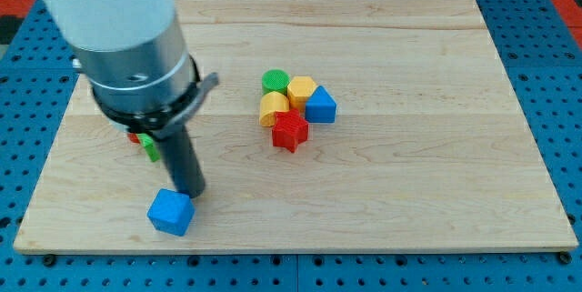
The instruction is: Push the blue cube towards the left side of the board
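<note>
The surface (409, 174) is a wooden board, one of it, lying on a blue pegboard. My arm (118, 28) comes down over the view's left and ends in one dark rod; I carry no hand, so there is nothing to open, close or grip with. My tip (193, 192) stands at the view's upper right of the blue cube (170, 212), touching it or just short of it.

The cube sits near the view's bottom edge, left of centre. I judge the push to be in hand, with room left towards the left edge. Pressing from here would drive the cube down and off the board, so the next move calls for bringing my tip round to the cube's right face and pushing straight left.

Counted: one blue cube; a central cluster of five, namely one blue block (320, 105), two yellow (301, 90) (273, 108), one red star (290, 131), one green cylinder (275, 81); and, half hidden under my arm, one green piece (149, 147) and a red sliver (135, 136).
</note>
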You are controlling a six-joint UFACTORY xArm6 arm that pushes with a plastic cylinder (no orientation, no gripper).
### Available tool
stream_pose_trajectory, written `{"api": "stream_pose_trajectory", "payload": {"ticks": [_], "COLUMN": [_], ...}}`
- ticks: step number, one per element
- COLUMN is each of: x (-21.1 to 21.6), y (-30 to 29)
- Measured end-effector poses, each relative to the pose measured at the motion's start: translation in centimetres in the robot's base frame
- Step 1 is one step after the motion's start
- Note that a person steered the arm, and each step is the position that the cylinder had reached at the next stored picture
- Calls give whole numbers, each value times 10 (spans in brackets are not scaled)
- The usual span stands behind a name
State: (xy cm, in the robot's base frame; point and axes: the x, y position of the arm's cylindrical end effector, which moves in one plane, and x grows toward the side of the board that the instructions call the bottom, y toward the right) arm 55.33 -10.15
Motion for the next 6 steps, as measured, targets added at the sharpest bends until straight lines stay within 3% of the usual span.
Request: {"api": "stream_pose_trajectory", "payload": {"ticks": [1,2,3,4,5,6], "x": [11,50,35,18,5,-41], "y": [54,21,-56,-73,-6,-14]}}
